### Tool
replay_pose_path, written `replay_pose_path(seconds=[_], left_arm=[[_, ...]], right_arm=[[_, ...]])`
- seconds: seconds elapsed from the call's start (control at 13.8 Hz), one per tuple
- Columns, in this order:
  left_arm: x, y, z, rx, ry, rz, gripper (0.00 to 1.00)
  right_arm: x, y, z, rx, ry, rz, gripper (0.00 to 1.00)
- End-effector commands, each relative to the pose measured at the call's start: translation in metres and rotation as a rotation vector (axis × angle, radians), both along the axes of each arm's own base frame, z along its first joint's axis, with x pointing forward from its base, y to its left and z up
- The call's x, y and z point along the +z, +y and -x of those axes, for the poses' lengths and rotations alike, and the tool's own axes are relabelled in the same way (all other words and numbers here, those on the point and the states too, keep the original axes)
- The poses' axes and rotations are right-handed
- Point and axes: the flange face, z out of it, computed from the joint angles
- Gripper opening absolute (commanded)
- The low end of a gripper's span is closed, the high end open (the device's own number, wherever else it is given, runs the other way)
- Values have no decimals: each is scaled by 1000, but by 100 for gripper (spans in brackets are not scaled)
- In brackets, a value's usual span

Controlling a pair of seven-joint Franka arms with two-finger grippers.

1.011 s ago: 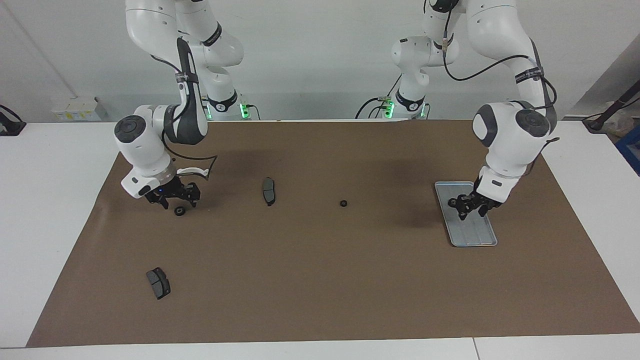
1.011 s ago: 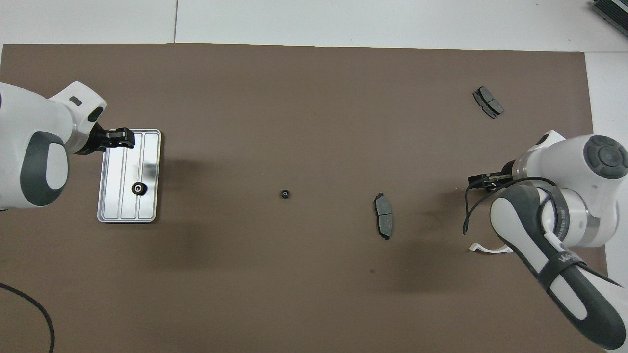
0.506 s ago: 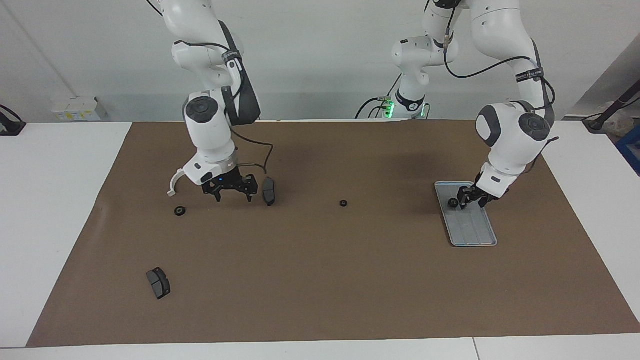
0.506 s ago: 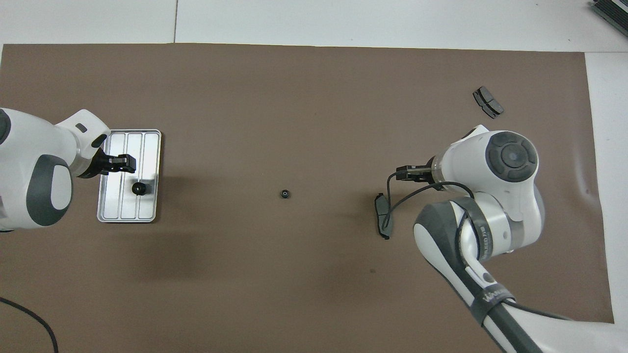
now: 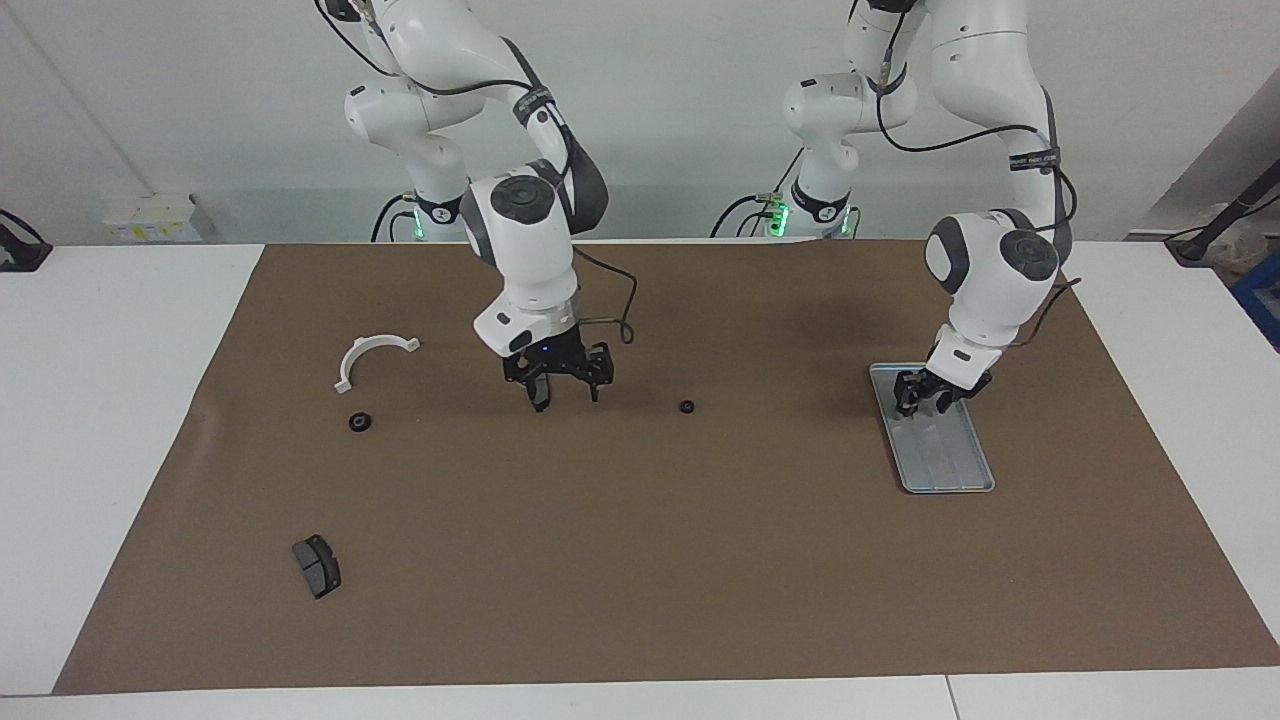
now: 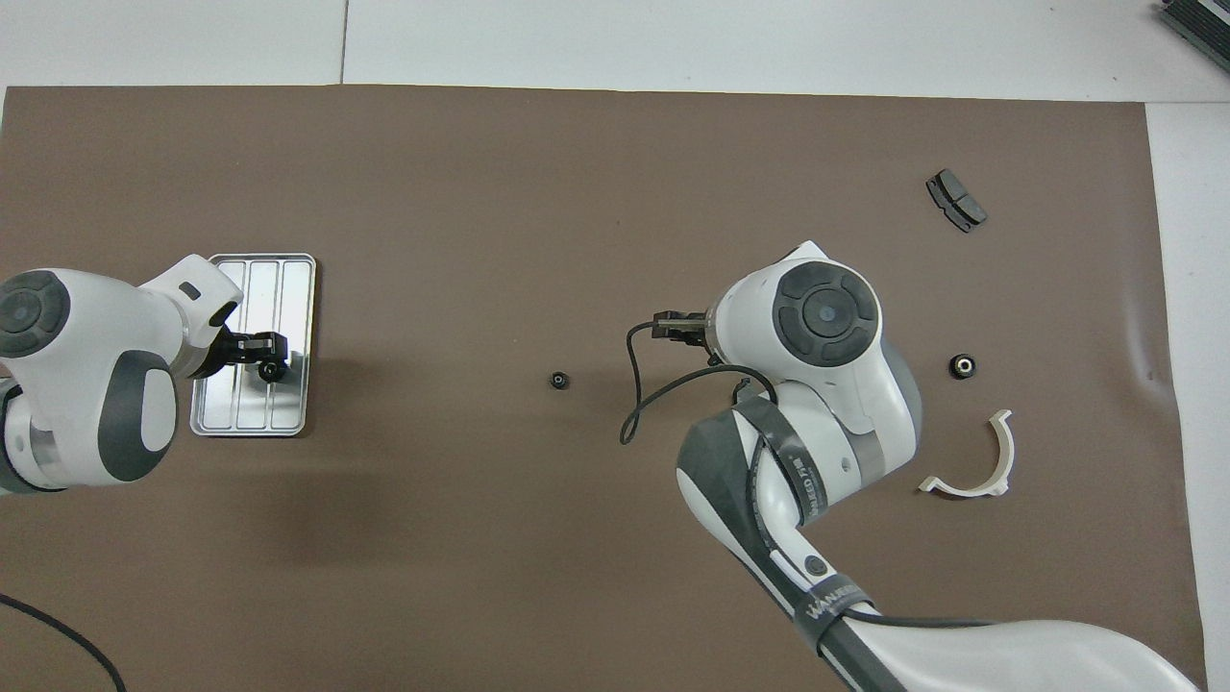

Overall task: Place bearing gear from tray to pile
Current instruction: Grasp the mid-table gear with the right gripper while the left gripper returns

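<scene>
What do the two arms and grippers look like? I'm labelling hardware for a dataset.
Both arms are glossy white with dark grey joint caps and bands. Black cables loop down each forearm. The left gripper and right gripper are black two-finger units. Green lights glow at the bases.

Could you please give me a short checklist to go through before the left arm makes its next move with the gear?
1. Gear lies on the tray: ok.
2. Left gripper is down at the gear: ok.
3. Left gripper has a firm hold on the gear: cannot tell.
4. Drop spot by the white bracket and the second gear is free: ok.
5. Way from the tray to the bracket is free: not ok, the right gripper, open, hangs low over the middle of the mat.
6. Small black part lies under that way: ok if the gear is carried high.
</scene>
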Motion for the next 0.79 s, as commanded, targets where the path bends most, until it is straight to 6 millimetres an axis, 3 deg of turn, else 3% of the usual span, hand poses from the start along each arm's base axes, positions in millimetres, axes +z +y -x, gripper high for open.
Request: replay_pose_path(seconds=[0.0, 0.14, 0.29, 0.51, 0.72], left_arm=[[-9, -7, 10, 3, -15, -5, 64], [-9, -8, 10, 8, -13, -4, 64], [-10, -17, 11, 17, -12, -2, 64], [-10, -25, 11, 22, -9, -1, 51], [-11, -25, 12, 25, -6, -1, 46]], right_arm=[[-4, 50, -22, -47, 35, -32, 100], [-10, 80, -36, -95, 48, -27, 100], [-30, 107, -30, -109, 64, -20, 100], [-43, 145, -31, -132, 53, -35, 100], [-47, 154, -30, -139, 39, -44, 100]])
